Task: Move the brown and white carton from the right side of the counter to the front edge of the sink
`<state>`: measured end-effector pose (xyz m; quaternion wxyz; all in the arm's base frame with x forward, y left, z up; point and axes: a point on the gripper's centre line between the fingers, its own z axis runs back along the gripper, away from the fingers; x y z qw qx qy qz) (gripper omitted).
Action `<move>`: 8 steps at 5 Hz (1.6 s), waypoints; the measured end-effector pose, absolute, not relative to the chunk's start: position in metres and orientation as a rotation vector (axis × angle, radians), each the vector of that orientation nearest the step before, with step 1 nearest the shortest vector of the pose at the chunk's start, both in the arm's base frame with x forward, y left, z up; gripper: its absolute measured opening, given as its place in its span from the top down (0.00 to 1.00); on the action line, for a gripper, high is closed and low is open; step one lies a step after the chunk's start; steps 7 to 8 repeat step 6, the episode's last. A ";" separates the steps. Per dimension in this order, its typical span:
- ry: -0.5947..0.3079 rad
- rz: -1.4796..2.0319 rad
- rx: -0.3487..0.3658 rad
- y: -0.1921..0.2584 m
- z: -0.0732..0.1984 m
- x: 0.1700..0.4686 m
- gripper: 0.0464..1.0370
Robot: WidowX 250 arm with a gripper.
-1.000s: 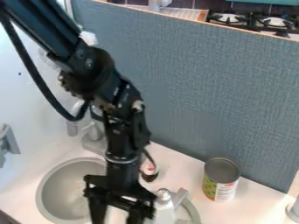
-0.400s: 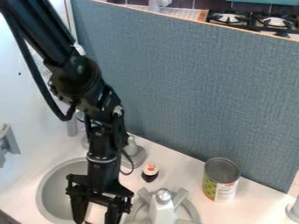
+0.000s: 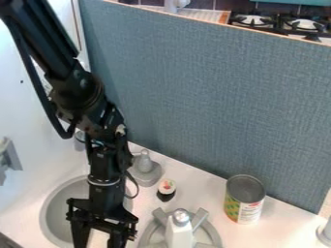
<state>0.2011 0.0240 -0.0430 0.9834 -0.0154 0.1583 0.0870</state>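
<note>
The black gripper [image 3: 99, 233] hangs at the lower left over the grey round sink basin [image 3: 55, 213], its lower end reaching the view's bottom edge. A pale patch shows within its outline; I cannot tell whether this is a held thing. To the gripper's right, a small sushi piece [image 3: 166, 190] with a dark base stands on the white counter. A grey burner-like ring with crossed arms [image 3: 210, 235] lies nearby, around a white post with a silver top [image 3: 180, 227]. An opened-looking tin can [image 3: 244, 199] with a green and white label stands farther right.
A grey faucet base [image 3: 145, 169] stands behind the sink. The tall blue-grey panel [image 3: 207, 97] rises behind the counter. A grey fixture [image 3: 7, 157] is on the left wall, and a grey object [image 3: 325, 233] sits at the right edge.
The arm and gripper have moved left, from beside the white post to over the sink. The sushi piece, faucet base and ring have come into fuller view. The can has stayed put.
</note>
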 end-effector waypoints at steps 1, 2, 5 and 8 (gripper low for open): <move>0.307 0.148 -0.035 0.025 -0.045 0.203 0.17; 0.304 0.143 -0.068 0.025 -0.047 0.198 0.02; 0.143 0.208 -0.059 0.026 0.029 0.213 0.03; 0.075 0.130 -0.038 0.019 0.050 0.237 0.03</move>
